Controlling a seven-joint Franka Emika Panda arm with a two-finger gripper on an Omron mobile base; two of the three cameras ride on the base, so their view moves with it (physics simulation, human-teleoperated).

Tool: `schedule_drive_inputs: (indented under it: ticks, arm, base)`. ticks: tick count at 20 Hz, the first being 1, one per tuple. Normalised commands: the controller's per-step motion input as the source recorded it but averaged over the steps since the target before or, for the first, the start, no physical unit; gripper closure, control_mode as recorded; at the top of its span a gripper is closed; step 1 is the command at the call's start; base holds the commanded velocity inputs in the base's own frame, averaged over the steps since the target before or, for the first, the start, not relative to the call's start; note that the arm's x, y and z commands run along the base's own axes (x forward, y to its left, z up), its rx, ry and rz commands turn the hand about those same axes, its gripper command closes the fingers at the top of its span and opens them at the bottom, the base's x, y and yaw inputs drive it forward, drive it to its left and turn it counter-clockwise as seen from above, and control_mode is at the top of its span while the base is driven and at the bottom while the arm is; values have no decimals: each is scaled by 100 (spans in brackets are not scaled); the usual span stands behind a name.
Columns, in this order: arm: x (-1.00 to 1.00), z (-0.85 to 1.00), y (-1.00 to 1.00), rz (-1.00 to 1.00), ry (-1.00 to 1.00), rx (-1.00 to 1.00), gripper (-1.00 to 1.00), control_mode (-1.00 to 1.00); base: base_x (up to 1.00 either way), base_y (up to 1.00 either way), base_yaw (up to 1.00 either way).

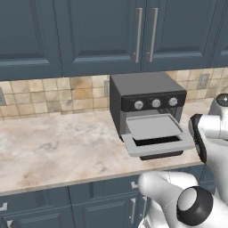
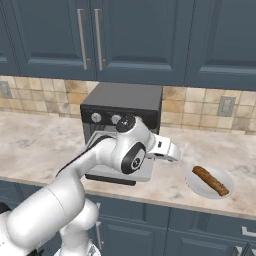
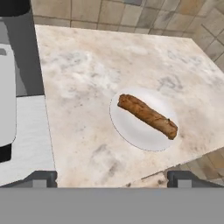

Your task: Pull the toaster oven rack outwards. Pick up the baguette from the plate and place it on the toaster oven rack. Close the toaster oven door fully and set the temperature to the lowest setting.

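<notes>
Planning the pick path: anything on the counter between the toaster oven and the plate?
Nothing. In the right base view, bare counter separates the toaster oven from the plate with the baguette; the hand view agrees.

The white arm [image 2: 75,185] is reaching forward and bending at its dark-jointed elbow [image 2: 132,157], wrist pointing rightward. The gripper [image 3: 112,178] is hanging above the counter with jaws spread wide, holding nothing.

Base views flank toaster oven [image 1: 149,116] – hand view overlooks plate [image 3: 144,122]
</notes>
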Motion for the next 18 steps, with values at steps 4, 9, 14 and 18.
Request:
schedule_drive_inputs:
  ticks: [4, 9, 14, 18]
  arm:
    - [0, 0, -22, -10, 8, -17, -100, -100]
    - [3, 0, -30, -1, 7, -1, -100, -100]
    - [0, 0, -28, 0, 1, 0, -100, -100]
    - [0, 0, -46, -5, 1, 10, -100, -100]
  base:
    - [0, 0, 0]
    - [0, 0, 0]
    - [0, 0, 0]
    - [0, 0, 0]
